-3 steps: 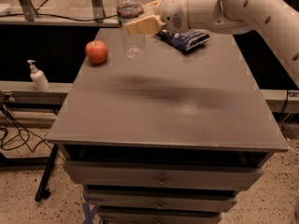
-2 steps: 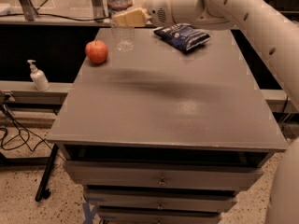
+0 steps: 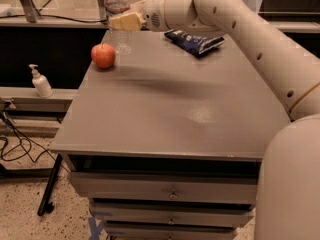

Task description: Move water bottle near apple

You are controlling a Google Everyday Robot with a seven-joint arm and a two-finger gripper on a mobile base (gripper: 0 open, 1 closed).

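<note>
The water bottle (image 3: 118, 19) is clear ribbed plastic with a label band near its top; its cap is cut off by the top edge of the view. It is held over the far left of the grey table (image 3: 175, 109), its base just above the table surface. The gripper (image 3: 125, 21) has tan fingers closed around the bottle's middle. The red-orange apple (image 3: 103, 55) sits on the table just left of and in front of the bottle, a small gap apart.
A dark blue snack bag (image 3: 195, 41) lies at the table's far right. A white pump dispenser (image 3: 41, 82) stands on a low ledge to the left. Drawers sit below the table front. Cables lie on the floor at left.
The gripper has carried the bottle leftward and farther back, from the middle of the table's far edge to a spot just behind the apple.
</note>
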